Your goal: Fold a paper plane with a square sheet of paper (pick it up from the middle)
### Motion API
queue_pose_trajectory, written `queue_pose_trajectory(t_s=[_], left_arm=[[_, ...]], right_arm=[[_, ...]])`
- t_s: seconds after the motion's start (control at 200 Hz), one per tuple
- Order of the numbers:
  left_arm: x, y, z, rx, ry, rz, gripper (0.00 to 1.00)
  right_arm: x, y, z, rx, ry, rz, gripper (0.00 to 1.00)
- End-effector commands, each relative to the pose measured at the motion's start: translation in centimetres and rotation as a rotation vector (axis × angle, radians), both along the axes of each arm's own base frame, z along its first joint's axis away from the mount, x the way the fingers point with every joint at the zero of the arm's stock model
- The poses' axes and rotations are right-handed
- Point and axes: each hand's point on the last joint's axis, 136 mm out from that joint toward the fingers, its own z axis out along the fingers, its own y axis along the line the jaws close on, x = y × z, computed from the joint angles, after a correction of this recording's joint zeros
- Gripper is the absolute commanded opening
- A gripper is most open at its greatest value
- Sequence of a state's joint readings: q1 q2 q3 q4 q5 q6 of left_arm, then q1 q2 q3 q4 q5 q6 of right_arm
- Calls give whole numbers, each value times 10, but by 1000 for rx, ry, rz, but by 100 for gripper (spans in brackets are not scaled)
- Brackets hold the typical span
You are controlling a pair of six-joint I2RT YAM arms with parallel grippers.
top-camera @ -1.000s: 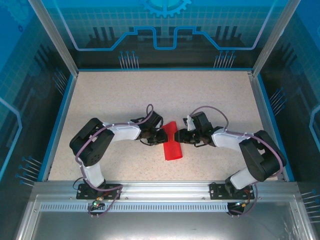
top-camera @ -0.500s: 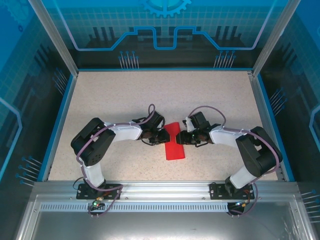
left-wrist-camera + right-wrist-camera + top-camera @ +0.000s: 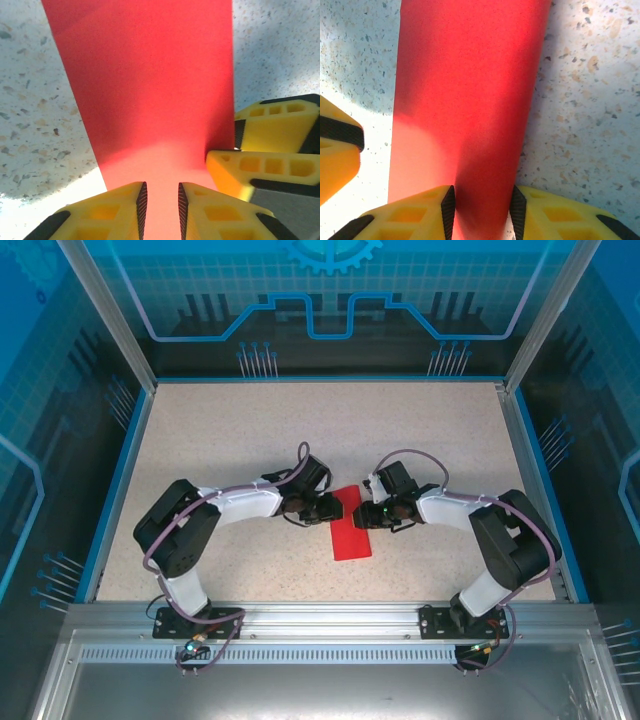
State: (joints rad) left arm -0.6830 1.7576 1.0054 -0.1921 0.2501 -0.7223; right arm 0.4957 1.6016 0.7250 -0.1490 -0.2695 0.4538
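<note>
square sheet of paper (image 3: 351, 532): laid between both arms | left gripper (image 3: 160, 192): jaws held narrowly parted over it | right gripper (image 3: 481, 197): jaws set astride it, pinch cannot be told

Matt red paper (image 3: 150, 90) — smooth speckled tabletop (image 3: 30, 100)

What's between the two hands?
The red sheet of paper: its far part sits between the left hand and right hand, seen in the top external view.
</note>
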Motion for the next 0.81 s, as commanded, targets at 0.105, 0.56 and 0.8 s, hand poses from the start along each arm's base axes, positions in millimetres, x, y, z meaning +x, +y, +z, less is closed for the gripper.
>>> queue_pose_trajectory(t_s=[0.105, 0.56, 0.8], left_arm=[[-1, 5, 12, 48, -28, -28, 27], [1, 10, 13, 84, -40, -28, 28], [1, 12, 13, 90, -44, -29, 28]], right_arm=[[-2, -16, -12, -38, 31, -15, 37], [-4, -19, -12, -20, 47, 0, 33], [-6, -21, -12, -29, 45, 19, 32]])
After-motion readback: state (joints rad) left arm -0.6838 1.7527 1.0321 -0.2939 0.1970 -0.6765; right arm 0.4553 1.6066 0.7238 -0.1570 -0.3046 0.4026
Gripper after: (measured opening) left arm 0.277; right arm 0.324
